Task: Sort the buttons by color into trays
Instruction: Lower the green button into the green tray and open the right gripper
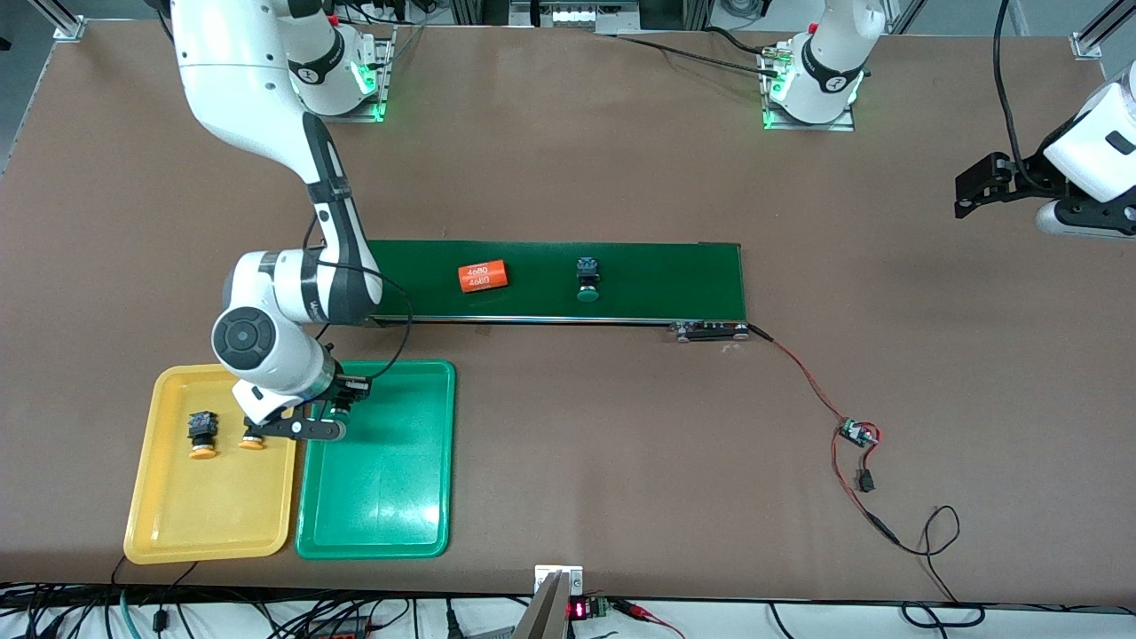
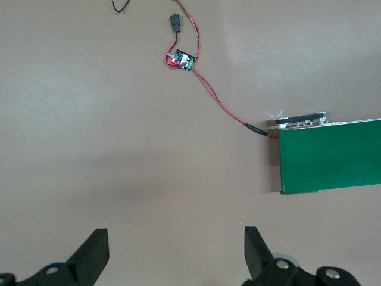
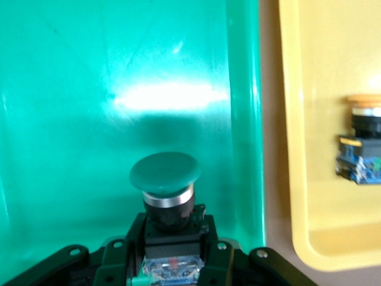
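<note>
Spreading across nearly the whole front view, the brown desk (image 1: 568, 177) carries everything else. A long dark-green belt (image 1: 621, 266) lies along its middle, with a red and black cable (image 1: 803, 373) running from the belt's end nearest the left arm toward the desk edge nearest the front camera, through a small circuit board (image 1: 857, 433). Two trays are set side by side near the corner of the desk at the right arm's end, closest to the front camera: the green tray (image 1: 382, 497) and, nearer the desk's end edge, the yellow tray (image 1: 195, 524).

The right claw (image 3: 169, 262) is held low over the green tray, at the tray's end nearest the belt, and is closed on a green-capped button (image 3: 165, 179). The left claw (image 2: 175, 250) is parked over bare desk near the edge at the left arm's end, its fingers spread wide and holding nothing.

On the belt an orange cylinder (image 1: 483, 276) with white print is seen, and beside it, toward the left arm's end, a second green-capped button (image 1: 587, 280). In the yellow tray two yellow-capped buttons lie: one (image 1: 202, 435) in the open, the other (image 1: 253, 441) partly hidden under the right claw.
</note>
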